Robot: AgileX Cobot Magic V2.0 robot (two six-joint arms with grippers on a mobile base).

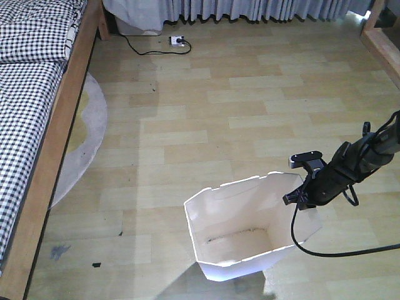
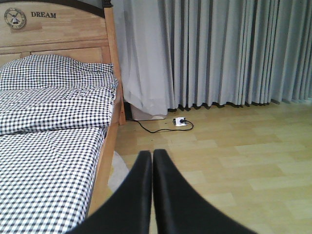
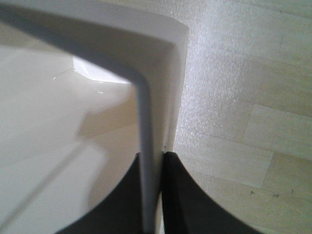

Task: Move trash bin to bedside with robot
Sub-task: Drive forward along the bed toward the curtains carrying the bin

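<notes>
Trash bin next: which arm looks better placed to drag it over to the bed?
Right. The right gripper is shut on the trash bin wall, fingers on either side. The left gripper is shut on nothing, facing the bed, with no bin in its view.

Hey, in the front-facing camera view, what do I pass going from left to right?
the bed → round rug → white power strip → the trash bin → the right arm, reaching in to the bin's right rim.
</notes>
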